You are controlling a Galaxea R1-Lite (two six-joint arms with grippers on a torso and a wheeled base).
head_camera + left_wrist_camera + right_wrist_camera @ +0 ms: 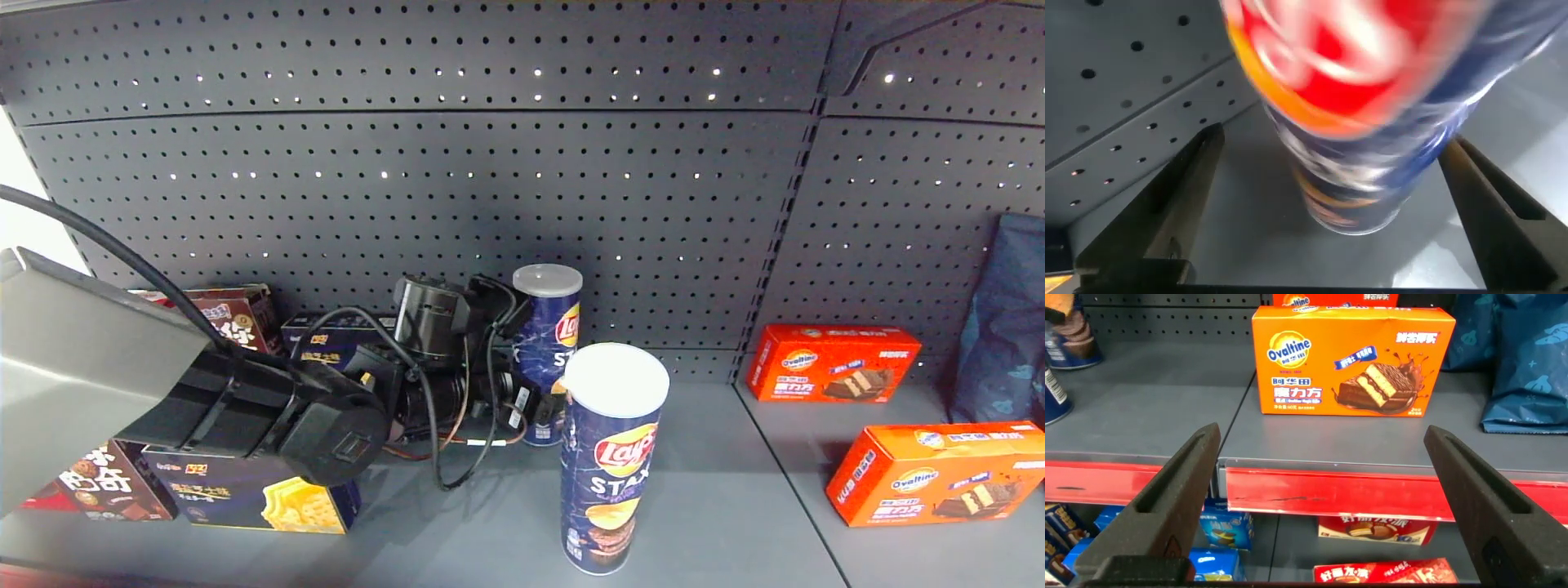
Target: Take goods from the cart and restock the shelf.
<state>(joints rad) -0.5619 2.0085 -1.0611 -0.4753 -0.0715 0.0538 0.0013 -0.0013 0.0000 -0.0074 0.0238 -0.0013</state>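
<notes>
Two dark blue chips cans stand upright on the grey shelf [718, 506]. The front can [611, 457] has a white lid. The rear can [549, 327], near the pegboard, has a clear lid. My left gripper [535, 400] is at the lower part of the rear can. In the left wrist view that can [1355, 122] is blurred between the fingers of the left gripper [1335, 139], with a gap on each side, so the gripper is open. My right gripper [1323, 433] is open and holds nothing. It faces the shelf's front edge below an orange box [1351, 359].
Snack boxes fill the shelf's left part, including a dark blue cracker box [245, 494] and a brown box [106, 482]. Two orange boxes [833, 363] [939, 474] and a dark blue bag [1004, 327] lie on the right. A red strip [1331, 494] lines the shelf edge above more goods.
</notes>
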